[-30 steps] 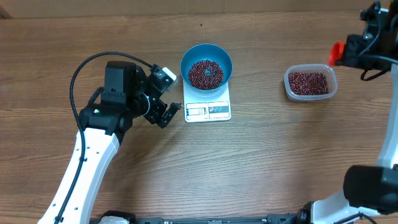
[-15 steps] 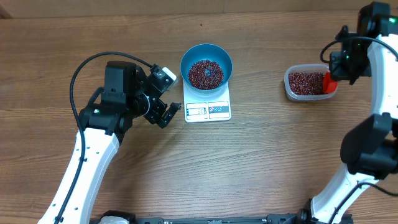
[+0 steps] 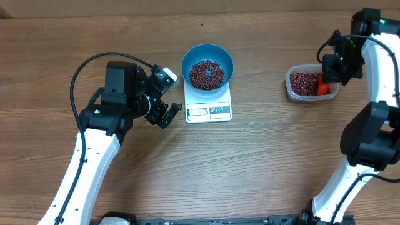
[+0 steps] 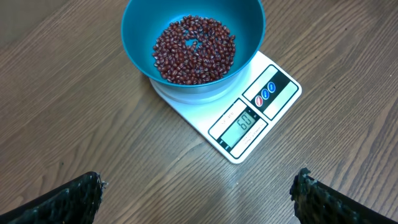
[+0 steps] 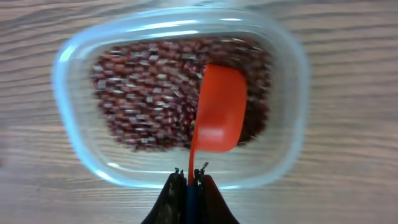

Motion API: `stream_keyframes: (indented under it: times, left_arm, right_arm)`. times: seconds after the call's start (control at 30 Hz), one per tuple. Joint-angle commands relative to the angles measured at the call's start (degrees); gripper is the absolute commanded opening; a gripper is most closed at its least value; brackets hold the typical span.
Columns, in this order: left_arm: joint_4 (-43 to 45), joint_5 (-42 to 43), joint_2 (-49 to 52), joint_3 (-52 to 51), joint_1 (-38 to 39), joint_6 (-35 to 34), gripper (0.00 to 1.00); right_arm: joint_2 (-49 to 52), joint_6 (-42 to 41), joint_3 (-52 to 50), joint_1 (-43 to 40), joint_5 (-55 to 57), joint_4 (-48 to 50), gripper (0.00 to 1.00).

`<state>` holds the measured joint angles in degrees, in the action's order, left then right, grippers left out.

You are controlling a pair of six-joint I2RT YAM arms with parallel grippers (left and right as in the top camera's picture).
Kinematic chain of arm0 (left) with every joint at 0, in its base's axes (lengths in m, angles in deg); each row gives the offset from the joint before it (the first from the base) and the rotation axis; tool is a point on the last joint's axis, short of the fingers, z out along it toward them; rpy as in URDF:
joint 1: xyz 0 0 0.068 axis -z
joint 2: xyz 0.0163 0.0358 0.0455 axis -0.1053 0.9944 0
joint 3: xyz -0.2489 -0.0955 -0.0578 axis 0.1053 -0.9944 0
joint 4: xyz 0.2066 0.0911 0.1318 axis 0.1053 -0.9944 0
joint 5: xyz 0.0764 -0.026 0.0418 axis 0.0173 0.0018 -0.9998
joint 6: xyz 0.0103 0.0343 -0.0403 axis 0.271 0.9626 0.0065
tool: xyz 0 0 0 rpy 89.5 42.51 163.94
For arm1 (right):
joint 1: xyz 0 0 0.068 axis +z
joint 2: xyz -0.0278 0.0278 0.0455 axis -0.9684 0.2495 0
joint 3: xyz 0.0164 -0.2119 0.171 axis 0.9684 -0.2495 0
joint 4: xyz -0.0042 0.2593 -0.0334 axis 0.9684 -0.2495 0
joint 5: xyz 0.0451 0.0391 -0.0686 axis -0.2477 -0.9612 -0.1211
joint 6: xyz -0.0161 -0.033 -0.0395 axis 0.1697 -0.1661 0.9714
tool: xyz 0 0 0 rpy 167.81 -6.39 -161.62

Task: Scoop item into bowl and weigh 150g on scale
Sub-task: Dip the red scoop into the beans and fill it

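The blue bowl (image 3: 207, 55) stands on the white scale (image 3: 209, 110) and holds a heap of red-brown beans (image 3: 206, 74). My left gripper (image 3: 170, 95) hangs open just left of the scale, with nothing between its fingers. In the left wrist view the bowl (image 4: 140, 25), its beans (image 4: 194, 50) and the scale (image 4: 249, 124) lie ahead of the left gripper (image 4: 199, 199). My right gripper (image 5: 191, 174) is shut on the handle of a red scoop (image 5: 217, 109). The scoop's cup sits in the beans (image 5: 143, 93) inside the clear tub (image 5: 74, 124).
The clear tub (image 3: 290, 87) with its beans (image 3: 304, 82) stands at the right of the wooden table, with the right gripper (image 3: 325, 78) and scoop (image 3: 322, 87) over its right end. The left arm's cable arcs over the table's left part.
My right gripper has carried the red scoop left and down from the table's far right edge into the tub. The left arm has not moved.
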<state>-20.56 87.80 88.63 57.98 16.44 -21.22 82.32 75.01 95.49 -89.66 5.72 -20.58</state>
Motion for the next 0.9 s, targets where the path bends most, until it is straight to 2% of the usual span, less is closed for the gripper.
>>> stream_keyframes:
  times: [0.0,0.4,0.67,0.87]
  left_arm:
    - [0.04,0.98,0.26,1.27,-0.22,0.68,1.0]
    - [0.04,0.98,0.26,1.27,-0.22,0.68,1.0]
    - [0.02,0.98,0.26,1.27,-0.22,0.68,1.0]
    - [0.02,0.98,0.26,1.27,-0.22,0.68,1.0]
  right_arm:
    - [1.09,3.37,0.22,0.2,-9.84,-0.46,0.04]
    - [1.11,3.67,-0.07,-4.46,-18.84,-0.68,0.04]
    - [1.11,5.11,-8.35,-7.87,-25.0,2.43,0.04]
    - [1.11,5.09,-9.44,-12.37,-32.96,2.32,0.04]
